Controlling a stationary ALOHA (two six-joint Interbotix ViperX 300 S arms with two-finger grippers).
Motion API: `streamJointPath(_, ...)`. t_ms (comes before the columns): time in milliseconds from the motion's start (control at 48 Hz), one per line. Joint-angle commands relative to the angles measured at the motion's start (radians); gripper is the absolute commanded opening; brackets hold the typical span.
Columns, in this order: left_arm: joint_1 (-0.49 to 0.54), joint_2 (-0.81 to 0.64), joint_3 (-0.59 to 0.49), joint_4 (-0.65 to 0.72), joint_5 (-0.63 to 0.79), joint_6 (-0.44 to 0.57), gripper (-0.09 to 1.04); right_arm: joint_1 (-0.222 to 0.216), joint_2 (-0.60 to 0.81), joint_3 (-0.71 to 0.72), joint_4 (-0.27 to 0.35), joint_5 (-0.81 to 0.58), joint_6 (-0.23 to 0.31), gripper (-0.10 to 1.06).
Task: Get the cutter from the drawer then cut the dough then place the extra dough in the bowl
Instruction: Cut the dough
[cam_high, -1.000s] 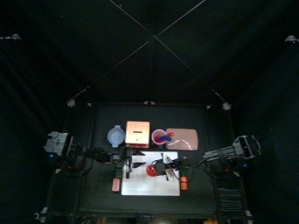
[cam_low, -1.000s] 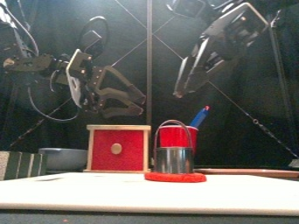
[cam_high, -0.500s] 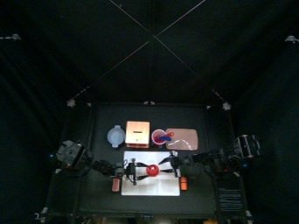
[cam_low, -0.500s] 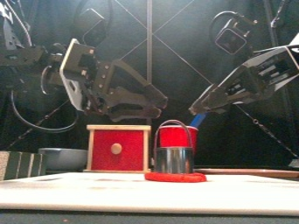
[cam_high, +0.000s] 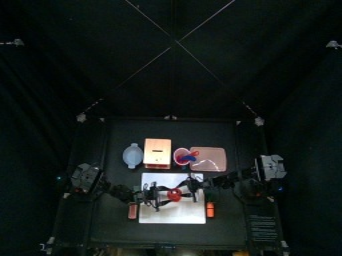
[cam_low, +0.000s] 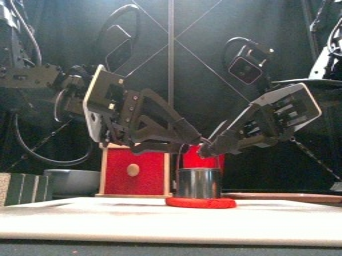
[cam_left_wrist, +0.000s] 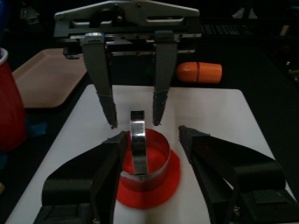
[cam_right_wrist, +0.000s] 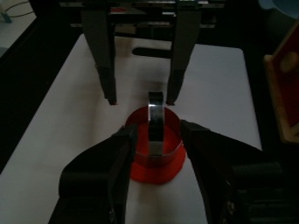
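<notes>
Metal cutter (cam_low: 199, 184) stands on the red dough (cam_low: 201, 203), midway along the white cutting board (cam_low: 107, 218) on the surface. Left gripper (cam_left_wrist: 152, 137) and right gripper (cam_right_wrist: 156, 129) lean in from opposite sides, tips close above it. Both pairs of jaws are wide, holding nothing.

A white cutting board (cam_high: 174, 216) lies front and centre, an orange toy food (cam_left_wrist: 198, 72) just off its right edge toward the near side. Farther back, a red cup (cam_high: 183, 155) stands just beside the left end of a flat pink tray (cam_high: 218, 158).
</notes>
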Motion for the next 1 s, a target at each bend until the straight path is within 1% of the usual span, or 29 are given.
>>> streamJointPath(21,0.003,-0.011,-0.003,-0.026,-0.003,0.003,0.87,0.002,-0.020,-0.011,-0.008,-0.008,0.005,0.81)
streamJointPath(146,0.003,-0.009,-0.005,-0.041,0.006,0.008,0.87,0.005,-0.025,-0.009,-0.009,-0.005,0.005,0.81)
streamJointPath(292,0.003,-0.009,-0.008,-0.040,0.035,0.009,0.86,0.015,-0.028,-0.009,0.003,0.006,0.018,0.81)
streamJointPath(417,0.003,-0.009,-0.008,-0.048,0.035,0.009,0.86,0.026,-0.031,-0.012,0.012,0.023,0.020,0.81)
streamJointPath(583,0.023,-0.011,-0.012,-0.051,0.037,0.009,0.86,0.035,-0.038,-0.023,0.084,0.032,0.015,0.81)
streamJointPath(667,0.032,-0.011,-0.014,-0.051,0.035,0.011,0.86,0.037,-0.041,-0.025,0.106,0.038,0.008,0.81)
streamJointPath(812,0.038,-0.008,-0.015,-0.041,0.038,0.011,0.86,0.035,-0.041,-0.021,0.101,0.046,0.000,0.80)
streamJointPath(1000,0.037,-0.008,-0.014,-0.008,0.051,0.009,0.86,0.034,-0.041,-0.014,0.071,0.046,0.002,0.78)
